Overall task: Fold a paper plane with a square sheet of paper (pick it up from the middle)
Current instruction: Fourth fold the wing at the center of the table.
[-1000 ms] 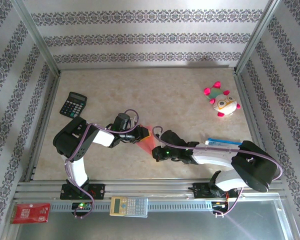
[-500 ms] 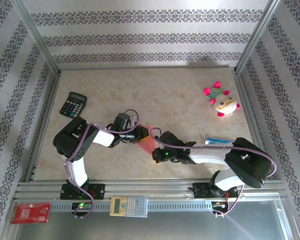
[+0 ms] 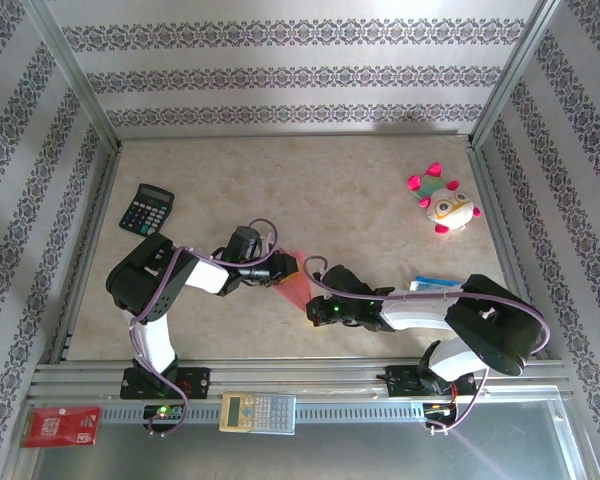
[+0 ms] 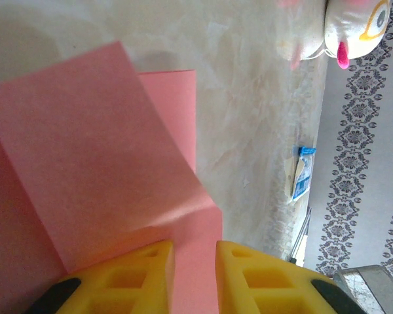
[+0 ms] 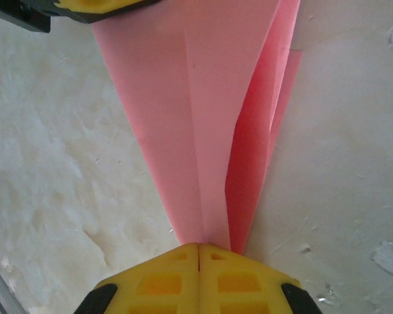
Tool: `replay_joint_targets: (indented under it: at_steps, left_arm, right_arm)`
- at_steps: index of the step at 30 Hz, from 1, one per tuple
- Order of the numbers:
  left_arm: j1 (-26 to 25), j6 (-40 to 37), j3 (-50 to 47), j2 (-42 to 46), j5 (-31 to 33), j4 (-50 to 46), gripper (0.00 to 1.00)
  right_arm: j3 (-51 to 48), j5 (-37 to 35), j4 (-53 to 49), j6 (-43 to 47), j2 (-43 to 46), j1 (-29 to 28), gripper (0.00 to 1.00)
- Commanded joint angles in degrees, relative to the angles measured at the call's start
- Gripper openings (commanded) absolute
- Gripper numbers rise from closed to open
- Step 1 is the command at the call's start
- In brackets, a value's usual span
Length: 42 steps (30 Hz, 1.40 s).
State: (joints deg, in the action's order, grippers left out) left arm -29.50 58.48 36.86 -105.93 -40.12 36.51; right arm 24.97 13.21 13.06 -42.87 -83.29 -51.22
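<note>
1. spanning the gap between the two grippers near the middle of the table (image 3: 380, 180), the pink plane (image 3: 294, 282) has its wide end at the left gripper (image 3: 283, 268) and its narrow tip at the right gripper (image 3: 316, 306).
2. the top view gives the layout, but the jaws are too small to read there. the two arms reach in from either side and meet at the plane.
3. that view also takes in a plush toy (image 3: 442, 203) far off to the right and a black calculator (image 3: 145, 209) far left. a blue packet (image 3: 445, 284) lies beside the right arm. a second calculator (image 3: 258, 411) and a red card (image 3: 62, 425) sit on the near rail.
4. the right wrist view settles the right jaws: its yellow fingers (image 5: 160, 278) are pressed together with only a seam between them, and the plane's tip is pinched there.
5. from that tip the plane widens away, showing a centre crease and stacked folds along one side. a yellow finger of the left gripper sits over the far wide end.
6. the left wrist view shows the left jaws slightly apart, with pink paper filling the gap. i cannot tell whether the fingers press on the paper or sit just above it.
7. this view alone shows the wide end as overlapping flaps, one square-cornered flap lying over another layer.
</note>
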Motion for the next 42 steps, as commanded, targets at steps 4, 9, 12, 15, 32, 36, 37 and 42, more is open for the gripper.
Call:
replay_joint_targets:
  at_steps: [4, 9, 12, 15, 32, 36, 37, 42]
  left_arm:
    - [1.1, -1.7, -2.68, -3.14, 4.05, -5.58, 0.25]
    - [1.11, -2.53, -2.18, -3.75, 5.09, -7.87, 0.25]
    - [1.11, -3.1, -1.97, -4.09, 5.74, -9.23, 0.25]
    - [1.2, -3.54, -2.05, -4.38, 6.33, -10.06, 0.25]
    - [1.15, -4.23, -1.22, -4.57, 6.1, -11.46, 0.25]
    - [1.15, -4.25, -1.13, -4.65, 6.05, -11.63, 0.25]
    - [1.19, -4.25, -1.05, -4.66, 6.1, -11.63, 0.25]
    - [1.18, -4.16, -1.02, -4.66, 5.96, -11.58, 0.25]
  right_arm:
    - [-3.82, -0.51, -4.43, -2.63, -0.22, -2.36, 0.03]
    - [-4.58, -0.91, -6.75, -3.06, 2.02, -3.35, 0.03]
    - [-4.67, -1.21, -7.95, -3.18, 3.07, -3.53, 0.03]
    - [-4.75, -1.31, -8.71, -3.26, 3.91, -3.88, 0.03]
    - [0.75, 1.09, -11.56, -1.36, 10.66, -1.22, 0.03]
    - [4.16, 2.41, -10.05, -0.32, 7.95, -0.38, 0.03]
    - [5.03, 2.87, -9.47, -0.03, 6.74, -0.16, 0.03]
    - [8.48, 3.85, -7.5, 1.1, 0.37, 1.33, 0.03]
